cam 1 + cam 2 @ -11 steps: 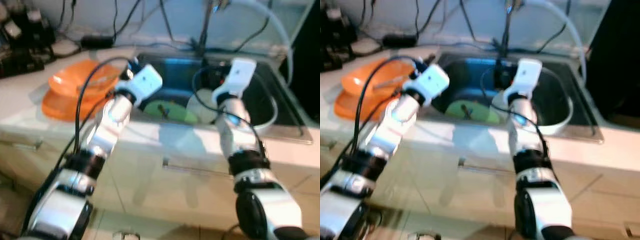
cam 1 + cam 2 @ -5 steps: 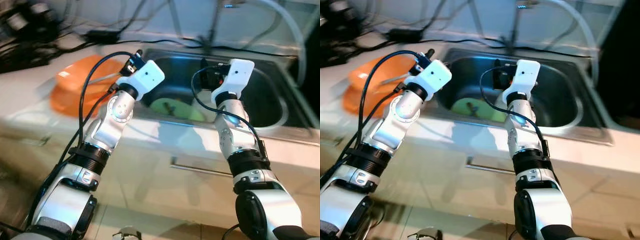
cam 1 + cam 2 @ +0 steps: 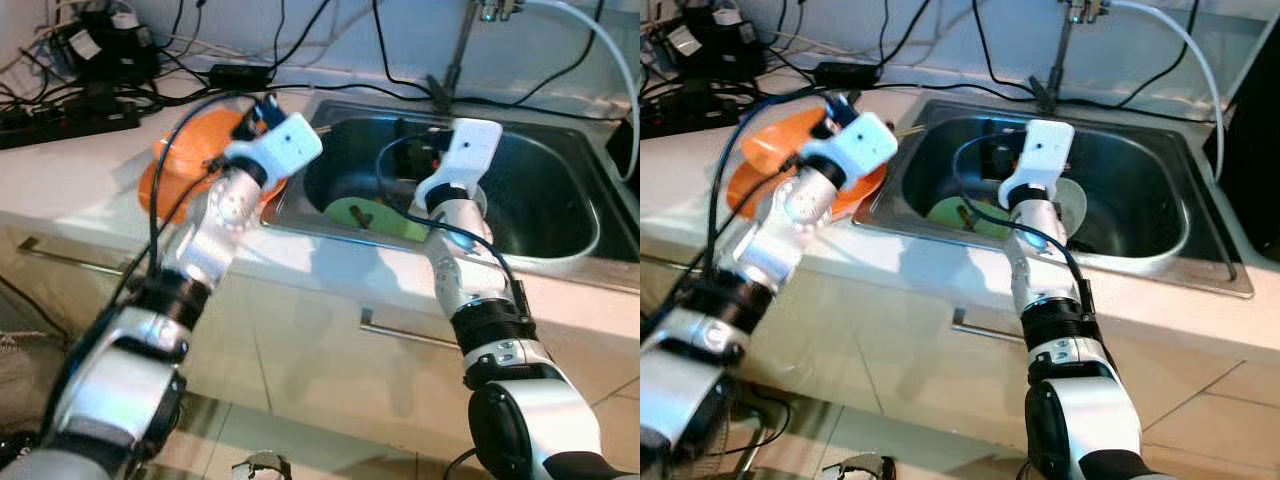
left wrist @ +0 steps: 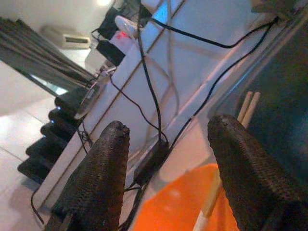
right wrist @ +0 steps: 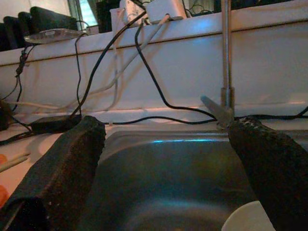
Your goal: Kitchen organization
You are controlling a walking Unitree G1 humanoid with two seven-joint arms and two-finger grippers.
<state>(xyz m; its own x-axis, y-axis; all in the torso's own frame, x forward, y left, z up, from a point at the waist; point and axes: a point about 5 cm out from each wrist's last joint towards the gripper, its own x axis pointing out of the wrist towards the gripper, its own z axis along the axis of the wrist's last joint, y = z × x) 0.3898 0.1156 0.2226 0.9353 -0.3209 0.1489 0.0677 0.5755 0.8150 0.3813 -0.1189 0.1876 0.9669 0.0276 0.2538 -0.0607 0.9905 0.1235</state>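
Left eye view gives you the layout: the steel sink (image 3: 560,250) fills the upper right of the frame, and on its floor, near the centre of the picture, lies a green plate (image 3: 365,217) with a white plate (image 3: 1072,205) just beside it toward the right. An orange plate stack (image 3: 185,170) sits on the counter (image 3: 70,175) at upper left, touching the sink's left rim, with a pair of chopsticks (image 4: 226,159) lying across it, their long axis running from the orange rim toward the sink edge.

Your right gripper (image 5: 168,178) hangs over the sink basin with its fingers spread wide and nothing between them; in the right wrist view the white plate's edge peeks in at the lower right, just inside one finger, so the dishes lie below and ahead of it. Your left gripper (image 4: 166,173) hovers above the orange stack, fingers likewise apart and empty, and the chopsticks run close along one finger, not between the two.

What the next move turns on, I'd judge: the right arm is the nearer one to the sink plates, the left to the chopsticks. If you go for the chopsticks, rotate the left wrist so the fingers straddle their length crosswise.
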